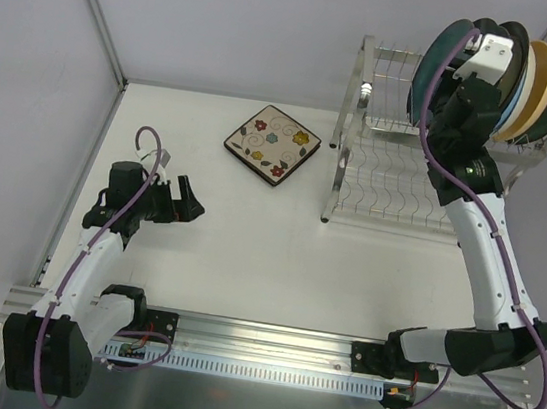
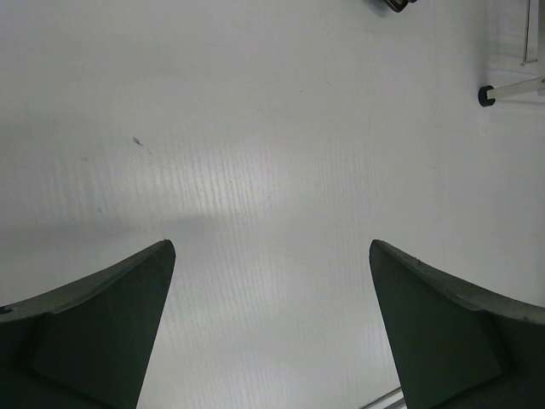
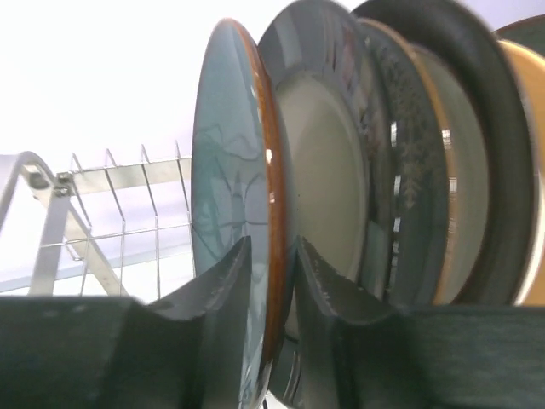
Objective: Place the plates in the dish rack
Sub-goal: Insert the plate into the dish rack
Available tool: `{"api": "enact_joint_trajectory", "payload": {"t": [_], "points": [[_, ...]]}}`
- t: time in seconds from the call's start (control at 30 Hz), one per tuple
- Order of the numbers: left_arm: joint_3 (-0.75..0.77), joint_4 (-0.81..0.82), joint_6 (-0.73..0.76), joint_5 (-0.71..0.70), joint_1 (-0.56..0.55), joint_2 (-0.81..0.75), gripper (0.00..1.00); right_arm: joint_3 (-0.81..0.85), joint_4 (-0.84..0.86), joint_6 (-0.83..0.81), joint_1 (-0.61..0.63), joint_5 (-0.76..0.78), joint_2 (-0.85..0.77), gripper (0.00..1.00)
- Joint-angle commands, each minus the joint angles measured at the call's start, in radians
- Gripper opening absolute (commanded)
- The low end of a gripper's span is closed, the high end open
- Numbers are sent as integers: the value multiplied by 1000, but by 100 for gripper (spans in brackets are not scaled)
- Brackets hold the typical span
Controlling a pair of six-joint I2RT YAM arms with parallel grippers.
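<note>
The silver wire dish rack (image 1: pixel 388 179) stands at the back right, with several plates (image 1: pixel 544 79) upright in its upper tier. My right gripper (image 1: pixel 465 70) is up at the left end of that row. In the right wrist view its fingers (image 3: pixel 223 281) straddle the rim of a teal plate with a brown edge (image 3: pixel 226 145), and a thin gap shows on the right side. Beside it stands a cream plate with a dark rim (image 3: pixel 328 153). A square cream floral plate (image 1: pixel 272 145) lies flat on the table. My left gripper (image 1: pixel 186 198) hovers open over bare table (image 2: pixel 272 247).
The rack's lower tier (image 1: pixel 381 193) holds nothing. A rack foot (image 2: pixel 487 95) shows at the upper right of the left wrist view. White walls close in the table at the left and back. The arm bases sit on a rail (image 1: pixel 264 350) at the near edge.
</note>
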Motion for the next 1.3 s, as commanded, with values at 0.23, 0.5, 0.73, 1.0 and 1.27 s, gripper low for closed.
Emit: {"api": "enact_joint_trajectory", "payload": {"t": [0.23,0.5,0.73,1.0,1.27], "points": [[27,8,-13,34,7,-16,99,35,11,34,-7,-39,-89,52],[28,8,-21,43,7,-19,99,43,-35,50,-5,-124,-160,77],[25,8,-62,30,7,-12,99,15,-103,103,-7,-250,-282,99],[34,10,-127,27,8,18,99,-130,-223,173,-7,-293,-512,99],[99,11,-280,-79,-4,71,99,-368,-396,302,-7,-372,-689,100]]}}
